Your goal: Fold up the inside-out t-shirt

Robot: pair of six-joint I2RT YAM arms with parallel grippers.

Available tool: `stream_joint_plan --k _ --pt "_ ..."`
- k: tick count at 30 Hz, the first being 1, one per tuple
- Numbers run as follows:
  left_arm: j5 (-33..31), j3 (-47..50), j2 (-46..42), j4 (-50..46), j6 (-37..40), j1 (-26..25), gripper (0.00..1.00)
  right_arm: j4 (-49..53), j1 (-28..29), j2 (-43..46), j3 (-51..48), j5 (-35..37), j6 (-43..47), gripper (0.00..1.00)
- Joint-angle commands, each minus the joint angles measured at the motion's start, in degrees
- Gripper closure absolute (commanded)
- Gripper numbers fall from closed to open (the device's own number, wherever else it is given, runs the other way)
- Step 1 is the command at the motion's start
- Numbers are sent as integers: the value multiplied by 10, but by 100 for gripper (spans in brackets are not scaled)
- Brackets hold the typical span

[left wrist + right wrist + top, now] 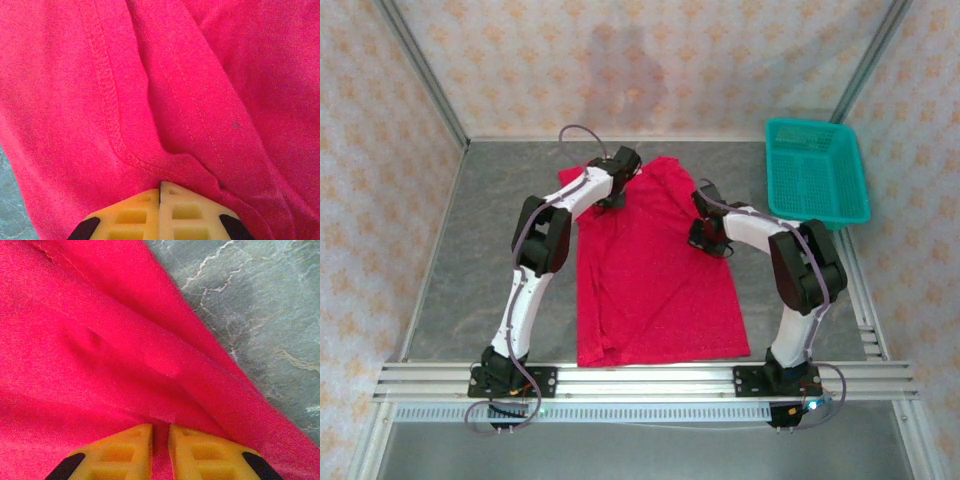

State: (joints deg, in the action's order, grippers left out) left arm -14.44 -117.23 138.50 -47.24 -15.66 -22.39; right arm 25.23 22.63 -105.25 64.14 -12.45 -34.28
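The red t-shirt lies spread flat on the grey tabletop between the two arms, hem toward the bases and collar end toward the far wall. A teal basket stands well apart at the far right.

The left tool is down on the shirt's far left corner, near the sleeve. Its fingers are pressed together, and a small ridge of cloth beside a stitched seam puckers at their tips, so it appears to be pinching the fabric. The right tool sits at the shirt's right edge, with bare tabletop just beyond. Its fingers are nearly together, with red cloth showing below the narrow gap between them.

The step in hand looks like the left arm folding the left sleeve inward onto the shirt. To do it well, the left pinch should catch both layers, not just the top one. The left arm should move the sleeve low over the tabletop, while the right arm stays still. The lower half should stay flat and not drag.
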Motion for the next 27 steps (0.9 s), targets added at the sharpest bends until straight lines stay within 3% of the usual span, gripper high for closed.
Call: stream_joint_plan --k 1,7,17,22,27 --pt "-32 -29 -18 -29 1 4 100 26 -7 -25 -13 11 2 82" --pt "-49 -30 -73 -46 -6 8 100 29 -7 -18 -13 15 2 82" --pt "-71 81 -163 -34 -41 32 100 33 -7 -11 -12 21 0 82" --pt "-87 243 -263 -7 -119 77 100 39 -11 -20 -16 36 -6 83" --pt "-51 428 -367 56 -234 143 100 35 -13 -26 -20 37 -8 83"
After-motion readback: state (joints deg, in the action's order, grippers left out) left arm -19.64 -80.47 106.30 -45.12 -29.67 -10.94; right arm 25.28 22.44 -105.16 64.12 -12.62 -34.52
